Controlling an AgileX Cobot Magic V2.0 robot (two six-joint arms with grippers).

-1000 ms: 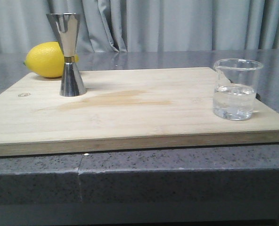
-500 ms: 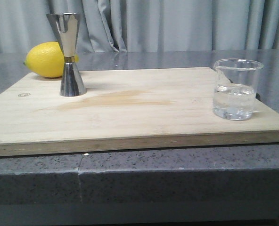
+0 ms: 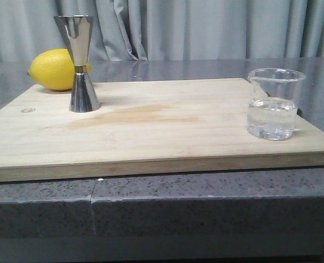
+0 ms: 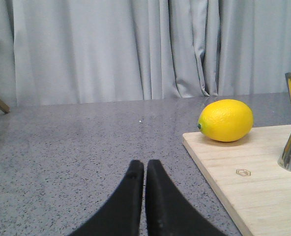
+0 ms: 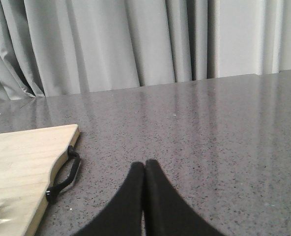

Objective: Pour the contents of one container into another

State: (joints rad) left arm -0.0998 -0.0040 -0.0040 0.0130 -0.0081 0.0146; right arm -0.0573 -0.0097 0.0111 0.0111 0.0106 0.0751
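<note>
The beaker (image 3: 275, 104), part full of clear liquid, stands at the right of the front view on the board (image 3: 151, 131); the jigger (image 3: 80, 63) stands at upper left, a lemon (image 3: 53, 69) just behind it. Both grippers, left (image 4: 144, 169) and right (image 5: 144, 169), are closed and empty over the desk (image 5: 209, 128). Risks, as I judge: glass slipping in the gripper, the narrow jigger toppling if nudged, or liquid overshooting its small mouth.

From my remote station I see a dark grey speckled stone worktop (image 3: 206, 208) with 1 vertical seam in its front edge. Behind it, pale grey pleated curtains (image 3: 206, 27) span the whole rear wall. Lighting is soft and even, leaving faint reflections on the polished stone.
</note>
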